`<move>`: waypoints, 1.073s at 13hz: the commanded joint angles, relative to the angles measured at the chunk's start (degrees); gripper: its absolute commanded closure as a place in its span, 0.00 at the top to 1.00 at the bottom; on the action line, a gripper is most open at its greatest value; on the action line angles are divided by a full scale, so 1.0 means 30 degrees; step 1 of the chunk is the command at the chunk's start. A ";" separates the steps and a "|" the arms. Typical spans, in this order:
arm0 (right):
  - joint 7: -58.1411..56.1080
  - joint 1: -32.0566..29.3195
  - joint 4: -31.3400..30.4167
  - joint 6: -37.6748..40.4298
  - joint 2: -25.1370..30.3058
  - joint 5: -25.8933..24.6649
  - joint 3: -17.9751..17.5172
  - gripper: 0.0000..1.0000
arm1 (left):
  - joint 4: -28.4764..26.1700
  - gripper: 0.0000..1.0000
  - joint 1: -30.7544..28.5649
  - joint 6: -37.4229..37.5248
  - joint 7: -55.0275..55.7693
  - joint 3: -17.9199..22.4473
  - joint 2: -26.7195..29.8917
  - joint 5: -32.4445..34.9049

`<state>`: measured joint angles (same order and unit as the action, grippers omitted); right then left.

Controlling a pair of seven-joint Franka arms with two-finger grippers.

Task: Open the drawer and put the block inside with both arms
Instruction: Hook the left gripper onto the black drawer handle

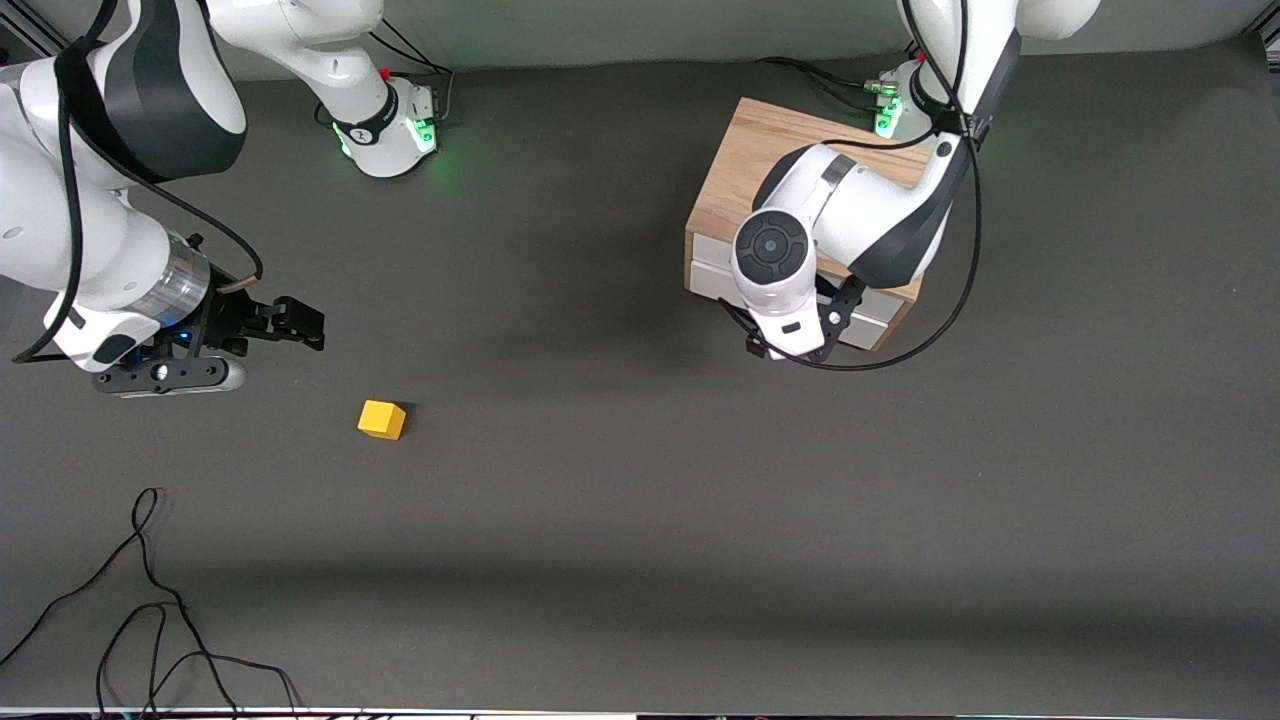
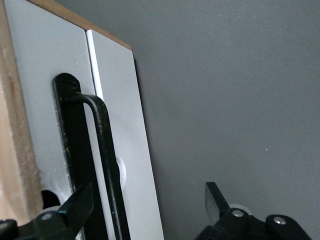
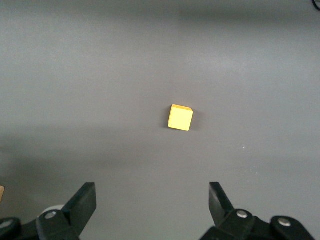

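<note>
We see the left gripper (image 2: 150, 205), jaws apart, straddling the shut drawer's (image 2: 120, 150) handle (image 2: 102, 150); the right gripper (image 3: 152, 205), jaws apart, hovers near the block (image 1: 382, 419) on the bench (image 1: 640, 520); an off-centre closure could slip off the wire

Block (image 1: 382, 419) on table (image 1: 640, 560), well apart from cabinet (image 1: 745, 165)

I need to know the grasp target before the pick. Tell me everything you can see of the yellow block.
The block is a small bright yellow cube with smooth, plain faces and crisp edges; what it is made of cannot be told. It sits flat on the dark grey table, turned slightly askew, toward the right arm's end and nearer the front camera than the cabinet. Nothing touches it; the open right gripper is apart from it.
</note>
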<state>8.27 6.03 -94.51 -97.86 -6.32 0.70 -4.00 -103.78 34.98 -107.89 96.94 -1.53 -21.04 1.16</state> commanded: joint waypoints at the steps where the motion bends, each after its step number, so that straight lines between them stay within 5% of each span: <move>1: 0.0465 0.0070 0.0127 0.0102 -0.0032 -0.0380 0.0074 1.00 | -0.0210 1.00 -0.0088 -0.0249 0.0500 0.0013 -0.0249 0.0258; 14: 0.0553 0.0099 0.0127 -0.0103 -0.0062 -0.0350 0.0133 1.00 | 0.0111 1.00 -0.0088 -0.0659 0.0879 -0.0016 -0.0983 -0.0297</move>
<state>8.35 6.01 -94.53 -97.87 -6.32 0.70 -3.64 -103.75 34.56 -108.92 97.72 -1.53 -23.99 0.88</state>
